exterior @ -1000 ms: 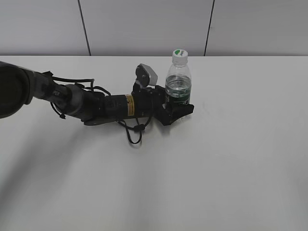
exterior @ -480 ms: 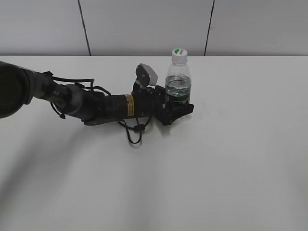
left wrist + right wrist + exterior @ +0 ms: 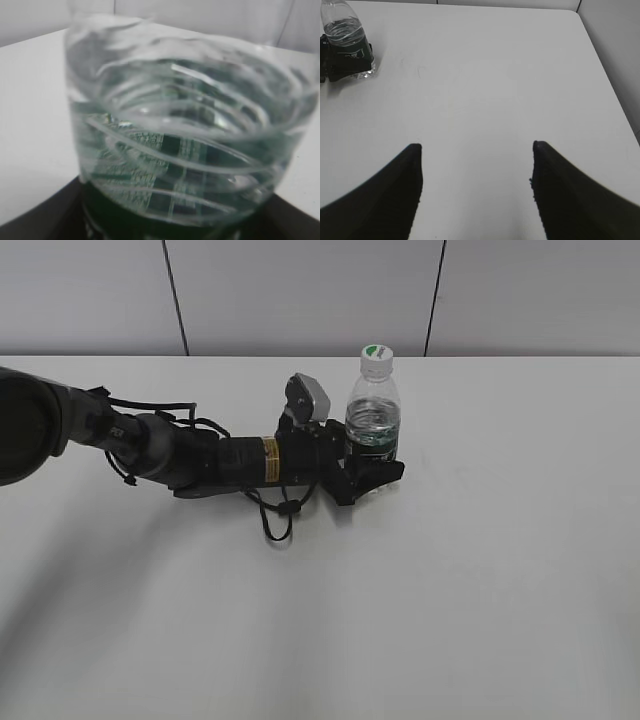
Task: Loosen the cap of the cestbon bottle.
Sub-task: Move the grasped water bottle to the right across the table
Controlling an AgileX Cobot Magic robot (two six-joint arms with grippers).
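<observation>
right gripper [image 3: 476, 192]: sitting nearest its own wrist camera, two dark fingers [image 3: 385, 192] spread wide apart, nothing between them, hovering over bare white tabletop [image 3: 485, 90]. Not showing in the exterior view at all.
distance to target: the bottle is lying well apart from this gripper, up in the far left corner of the right wrist view.
left gripper [image 3: 372, 472]: lying low along the table, black jaws clamping the lower body of the small clear plastic cestbon bottle [image 3: 372, 420] with the dark green label band (the left wrist view is filling up with ribbed plastic and water, black jaw material at both bottom corners).
bottle: standing upright near the middle of the table, towards the back, part full of water.
cap [image 3: 375, 359]: small round white plastic screw cap with a green mark on top, sitting on the neck, looking square and seated; nothing is touching it.
wall [image 3: 300, 290]: grey panels running behind the table.
done: bracing step is looking complete, bottle is being held firm at the base.
left: the whole loosening part. I'm judging the right arm needs to travel over, close on the cap, then twist; no sign yet that the cap is turning.
risk: bottle rotating inside the left clamp once torque is going in.
</observation>
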